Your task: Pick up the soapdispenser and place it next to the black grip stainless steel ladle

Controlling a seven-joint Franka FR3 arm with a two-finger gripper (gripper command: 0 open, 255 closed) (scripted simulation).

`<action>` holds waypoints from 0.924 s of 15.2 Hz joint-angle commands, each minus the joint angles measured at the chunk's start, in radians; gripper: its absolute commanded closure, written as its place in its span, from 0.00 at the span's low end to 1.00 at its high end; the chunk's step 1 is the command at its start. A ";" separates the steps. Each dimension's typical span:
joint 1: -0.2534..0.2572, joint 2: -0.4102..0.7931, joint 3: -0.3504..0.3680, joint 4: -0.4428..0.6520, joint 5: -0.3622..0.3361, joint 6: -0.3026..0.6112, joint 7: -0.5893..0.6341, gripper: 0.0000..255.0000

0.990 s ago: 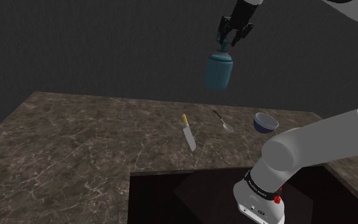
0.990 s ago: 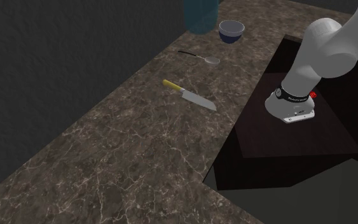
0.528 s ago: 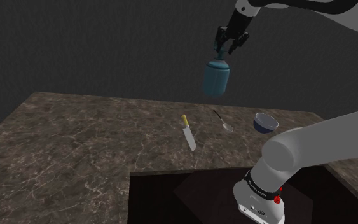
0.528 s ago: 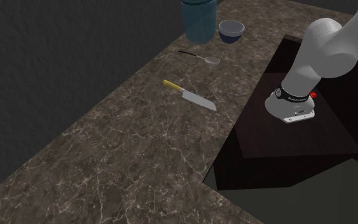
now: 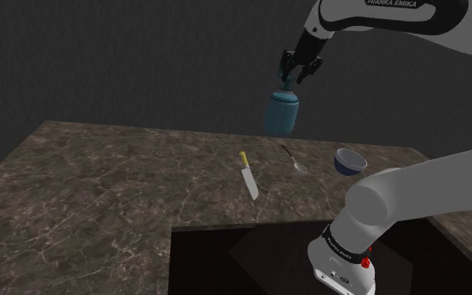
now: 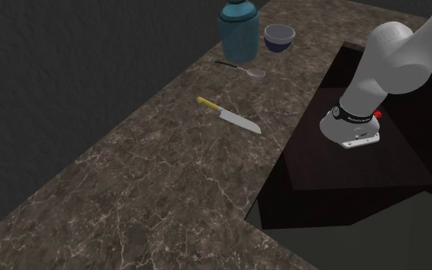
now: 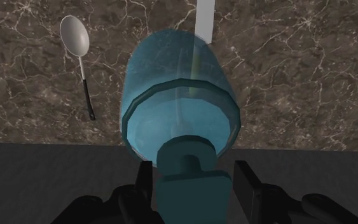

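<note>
A teal-blue soap dispenser (image 5: 282, 113) hangs upright from the black gripper (image 5: 293, 75), over the far part of a dark brown marble countertop (image 5: 100, 176), close to the dark wall behind it. The pictures do not show whether its base touches the stone. In the wrist view the gripper (image 7: 193, 181) pinches the dispenser's (image 7: 180, 95) pump head, one black finger (image 7: 144, 181) pressed against each side.

Just beside the dispenser, a little nearer, lies a ladle (image 5: 293, 159) with a silver bowl and a thin black handle. Its handle end points toward the dispenser. In the second exterior view the dispenser (image 6: 238, 34) stands above the ladle's (image 6: 241, 69) handle end.

On the shoulder view's right of the ladle sits a small blue bowl (image 5: 350, 161), apart from it. On the ladle's other side, toward the shoulder view's left and nearer, a knife (image 5: 248, 174) with a yellow handle lies flat on the stone, blade pointing toward the near edge.

The white arm reaches in from the shoulder view's upper right.
</note>
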 commanded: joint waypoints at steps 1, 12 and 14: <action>0.000 -0.005 0.001 -0.028 0.000 0.024 0.004 1.00; 0.000 -0.016 0.001 -0.184 -0.006 0.169 0.018 1.00; 0.000 -0.015 0.002 -0.210 -0.007 0.196 0.021 1.00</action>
